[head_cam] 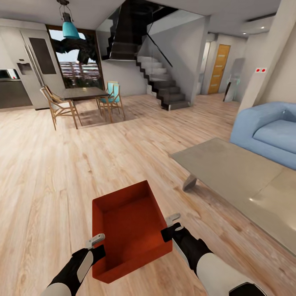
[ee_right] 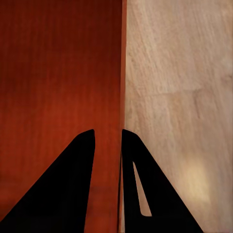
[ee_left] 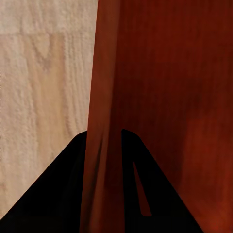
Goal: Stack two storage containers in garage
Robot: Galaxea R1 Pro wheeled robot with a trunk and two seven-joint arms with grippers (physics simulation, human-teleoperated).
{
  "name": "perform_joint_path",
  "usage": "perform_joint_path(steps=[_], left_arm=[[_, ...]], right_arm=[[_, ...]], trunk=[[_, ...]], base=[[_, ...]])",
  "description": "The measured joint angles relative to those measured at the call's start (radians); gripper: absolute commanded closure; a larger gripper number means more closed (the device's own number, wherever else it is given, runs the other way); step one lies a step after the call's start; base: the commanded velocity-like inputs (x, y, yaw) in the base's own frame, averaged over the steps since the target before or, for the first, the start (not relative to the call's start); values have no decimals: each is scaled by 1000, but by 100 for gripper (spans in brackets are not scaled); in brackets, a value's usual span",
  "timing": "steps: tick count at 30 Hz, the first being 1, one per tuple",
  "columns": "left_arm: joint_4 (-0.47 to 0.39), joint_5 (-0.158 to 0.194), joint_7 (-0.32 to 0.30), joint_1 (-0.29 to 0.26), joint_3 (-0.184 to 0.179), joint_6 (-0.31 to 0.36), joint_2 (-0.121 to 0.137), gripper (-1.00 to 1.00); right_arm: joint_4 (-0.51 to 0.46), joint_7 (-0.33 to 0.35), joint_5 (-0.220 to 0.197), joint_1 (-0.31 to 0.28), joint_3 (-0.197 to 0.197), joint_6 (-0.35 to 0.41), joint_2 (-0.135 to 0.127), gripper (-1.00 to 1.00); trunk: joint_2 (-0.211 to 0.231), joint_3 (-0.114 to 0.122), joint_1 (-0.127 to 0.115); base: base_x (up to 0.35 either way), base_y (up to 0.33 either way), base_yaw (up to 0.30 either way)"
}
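One orange-red storage container (head_cam: 129, 230), open-topped and empty, hangs just above the light wood-plank floor (head_cam: 61, 172) of the living room, directly in front of me. My left gripper (head_cam: 96, 240) is shut on its left side wall. On the opposite wall my right gripper (head_cam: 172, 220) is shut too. In the left wrist view the fingers of the left gripper (ee_left: 104, 141) straddle the thin red wall of the container (ee_left: 160, 87). The right wrist view shows the right gripper (ee_right: 108, 138) pinching the container's (ee_right: 58, 73) edge the same way, with wood floor beside it.
A low grey coffee table (head_cam: 242, 181) stands close on the right, with a blue sofa (head_cam: 267, 131) behind it. Farther off are a dining table with chairs (head_cam: 82, 94), a dark staircase (head_cam: 164, 86) and a wooden door (head_cam: 220, 68) down a hallway.
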Motion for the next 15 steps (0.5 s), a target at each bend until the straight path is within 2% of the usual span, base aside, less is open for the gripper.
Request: perform_joint_path(steps=[15], left_arm=[[0, 0, 0, 0, 0, 0, 0, 100]], right_arm=[[0, 0, 0, 0, 0, 0, 0, 100]], trunk=[[0, 0, 0]], base=[[333, 188, 0]])
